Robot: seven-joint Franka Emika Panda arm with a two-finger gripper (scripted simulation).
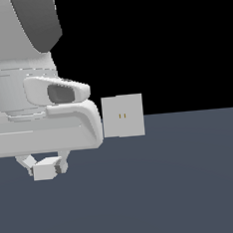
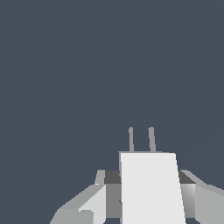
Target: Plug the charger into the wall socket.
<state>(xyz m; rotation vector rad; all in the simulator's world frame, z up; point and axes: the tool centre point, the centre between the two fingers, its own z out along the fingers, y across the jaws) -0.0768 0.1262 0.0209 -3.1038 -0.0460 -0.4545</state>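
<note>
The charger [image 1: 43, 171] is a small off-white block held just above the dark floor, at the exterior view's left. My gripper [image 1: 46, 166] is shut on it, one finger showing on each side. In the wrist view the charger [image 2: 151, 188] fills the space between my fingers [image 2: 89, 204], and its two thin prongs [image 2: 151, 139] stick out ahead over bare floor. The wall socket [image 1: 122, 116] is an upright light-grey square plate with two small orange slots. It stands farther back and toward the exterior view's right of the charger, well apart from it. The wrist view does not show the socket.
My own white arm [image 1: 39, 120] fills the exterior view's upper left and reaches almost to the socket's edge there. The dark grey-blue floor [image 1: 169, 184] runs flat around the socket, with black background behind.
</note>
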